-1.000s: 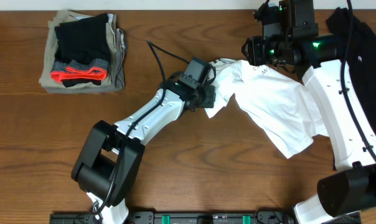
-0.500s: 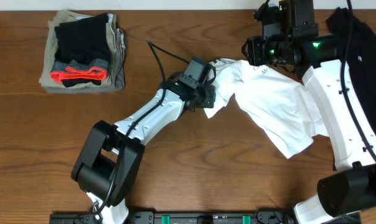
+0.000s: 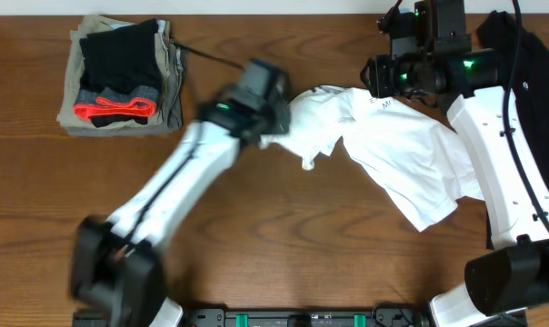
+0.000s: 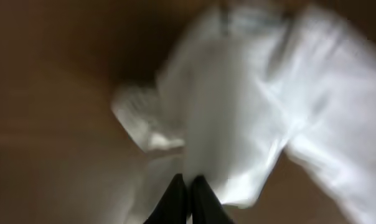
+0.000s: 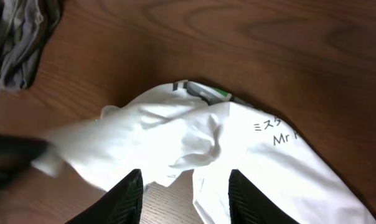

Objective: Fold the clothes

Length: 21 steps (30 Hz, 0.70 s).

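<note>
The white T-shirt (image 3: pixel 397 159) lies crumpled on the table right of centre, with small print near its collar (image 5: pixel 276 132). My left gripper (image 3: pixel 276 127) is shut on the shirt's left end and holds it stretched to the left; the left wrist view shows the fingers (image 4: pixel 189 193) pinched together on blurred white cloth (image 4: pixel 250 124). My right gripper (image 5: pixel 185 196) is open above the shirt's collar region, holding nothing; it shows in the overhead view (image 3: pixel 384 77). A black shirt (image 3: pixel 520 54) hangs at the table's far right, partly behind the right arm.
A stack of folded clothes (image 3: pixel 122 77), black on top with a red-orange band over khaki, sits at the back left. A black cable (image 3: pixel 206 56) runs from the left arm toward the stack. Bare wood table (image 3: pixel 284 245) fills the front.
My left arm has swung fast to the left and back, pulling the shirt's left end with it; it is motion-blurred. The right gripper has barely moved.
</note>
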### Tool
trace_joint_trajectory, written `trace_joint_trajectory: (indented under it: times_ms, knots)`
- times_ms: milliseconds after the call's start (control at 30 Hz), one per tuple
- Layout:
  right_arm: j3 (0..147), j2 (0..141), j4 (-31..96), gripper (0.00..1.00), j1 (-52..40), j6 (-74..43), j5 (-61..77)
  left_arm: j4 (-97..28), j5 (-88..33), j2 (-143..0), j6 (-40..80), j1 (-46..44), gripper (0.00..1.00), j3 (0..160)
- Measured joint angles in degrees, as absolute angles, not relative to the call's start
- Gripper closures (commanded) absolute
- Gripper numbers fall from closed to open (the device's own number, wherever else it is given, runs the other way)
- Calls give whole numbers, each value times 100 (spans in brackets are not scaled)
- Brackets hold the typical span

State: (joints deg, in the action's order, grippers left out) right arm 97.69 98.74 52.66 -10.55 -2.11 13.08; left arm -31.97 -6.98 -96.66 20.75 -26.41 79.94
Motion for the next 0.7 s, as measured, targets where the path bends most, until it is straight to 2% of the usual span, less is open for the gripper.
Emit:
trace_joint_trajectory:
  times_ms: [267, 700]
  knots:
    - [9769, 9874, 5623, 60, -1055, -196, 1365, -3242, -556, -8221, 2073, -2421, 94, 8342]
    - [9762, 9874, 7297, 55, -987, -143, 1398, -3013, 368, -8320, 1966, -2421, 94, 8320]
